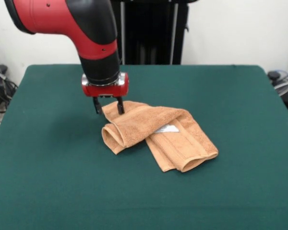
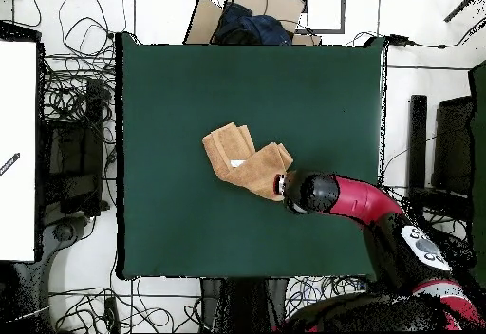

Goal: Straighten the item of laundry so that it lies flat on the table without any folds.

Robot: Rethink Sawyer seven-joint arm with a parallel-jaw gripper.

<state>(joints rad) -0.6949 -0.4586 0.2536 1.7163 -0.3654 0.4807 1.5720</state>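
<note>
My end effector [image 1: 108, 106] hangs left of centre in the front view, its two dark fingers parted and pointing down at the upper left corner of the towel [image 1: 158, 133]; nothing is gripped between them, though the tips sit right at the cloth. From overhead the end effector [image 2: 281, 185] is at the towel's [image 2: 245, 161] lower right end, mostly covered by my own wrist.

The towel lies near the middle of the desk [image 1: 48, 158], a little right of centre in the front view. It is tan-orange terry, bunched into two thick folded lobes: one rolled bundle curling toward the left, another flatter wad running down toward the lower right, with woven bands along its length. A small white tag [image 1: 167, 129] lies in the crease between the two lobes; any writing on it is too small to read.

No containers stand on the green desk [image 2: 171, 102].
</note>
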